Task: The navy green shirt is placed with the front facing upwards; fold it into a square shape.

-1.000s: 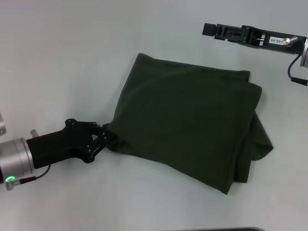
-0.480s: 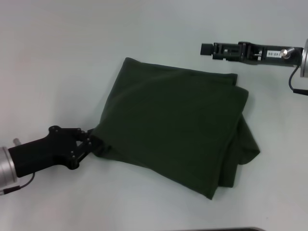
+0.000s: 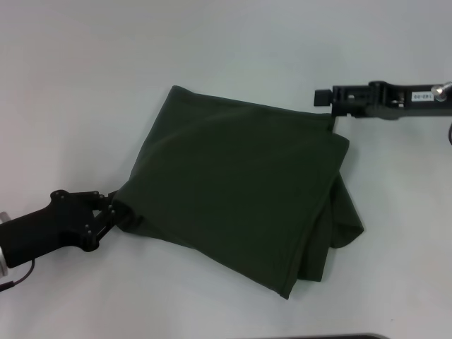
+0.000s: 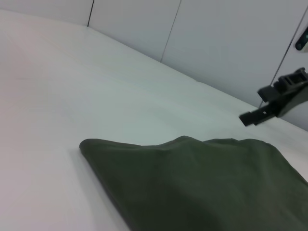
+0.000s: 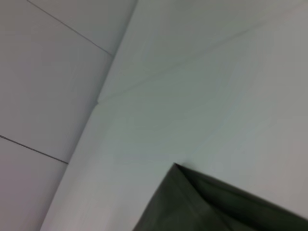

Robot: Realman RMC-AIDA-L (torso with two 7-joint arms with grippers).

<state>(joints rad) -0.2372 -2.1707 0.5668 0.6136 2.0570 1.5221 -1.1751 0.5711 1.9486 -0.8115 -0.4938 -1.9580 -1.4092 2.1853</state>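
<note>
The navy green shirt [image 3: 236, 191] is found folded into a rough four-sided packet, lying flat on the pale surface [image 3: 85, 85] at the centre of the head view. The packet is set askew, one corner pointing toward the far left and one toward the near right. No lettering or label is visible on the upward face. Along the right edge, loose layers are seen bulging out from beneath the top layer, so that this side is uneven.

The left end effector [image 3: 113, 210] is positioned low at the near left corner of the shirt. Its fingers are clenched on the fabric at that corner, and the cloth is seen gathered into the grip.

The right end effector [image 3: 323, 97] is located at the far right, with its tip just beside the far right corner of the shirt. Contact with the cloth cannot be confirmed, but its fingers are parted.

In the left wrist view, the shirt [image 4: 202, 187] is seen spread on the surface, with the right end effector [image 4: 252, 117] beyond its far edge. In the right wrist view, one shirt corner [image 5: 192, 192] is recorded against the surface.
</note>
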